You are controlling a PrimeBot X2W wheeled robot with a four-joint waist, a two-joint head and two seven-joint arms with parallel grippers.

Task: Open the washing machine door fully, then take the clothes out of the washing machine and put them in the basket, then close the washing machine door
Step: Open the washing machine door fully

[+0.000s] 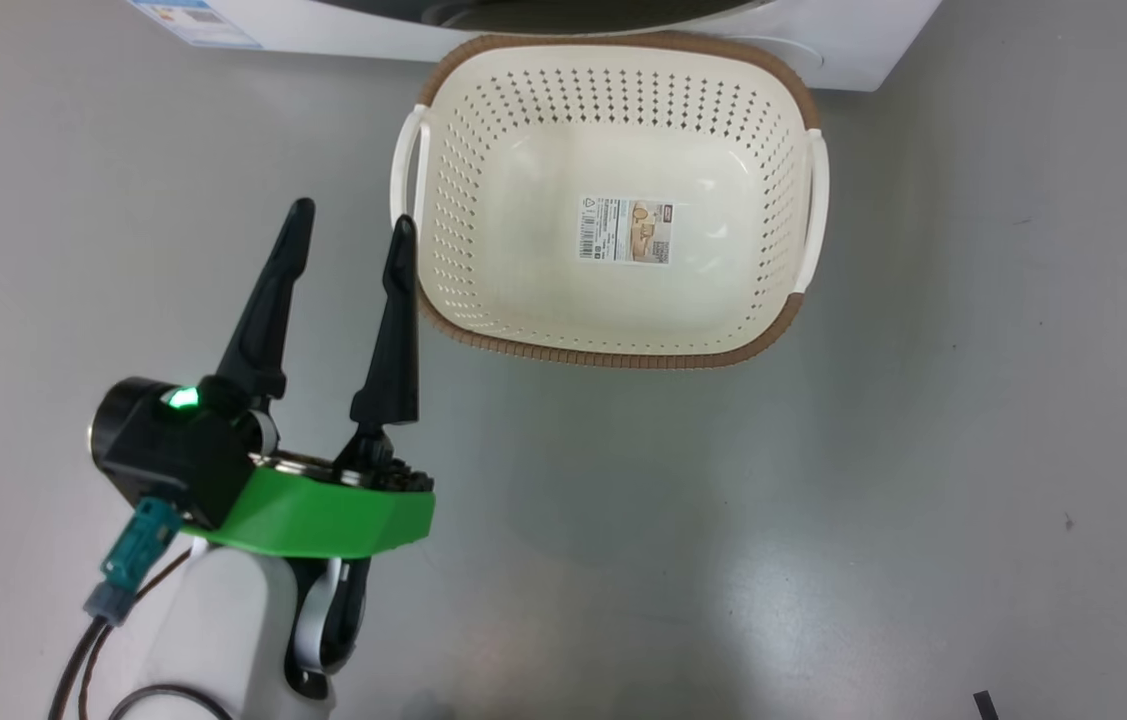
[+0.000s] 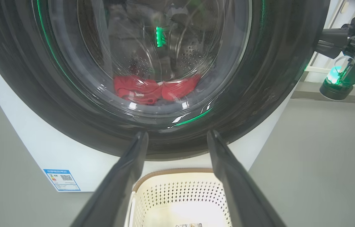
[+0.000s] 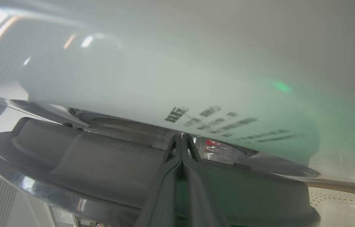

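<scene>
Left pincer hangs with its fingers spread wide, gripping nothing, one fingertip just beside the basket (close to a side handle). The basket stands on the grey floor, right up against the white washing machine. Along the left wrist's line, the basket's far rim sits low between the fingers. Beyond it is the washing machine door, with the red clothes low in the drum behind the glass, well apart from this pincer. Over to the right pincer: fingers pressed together, tips at the seam where the door's rim meets the machine's front.
</scene>
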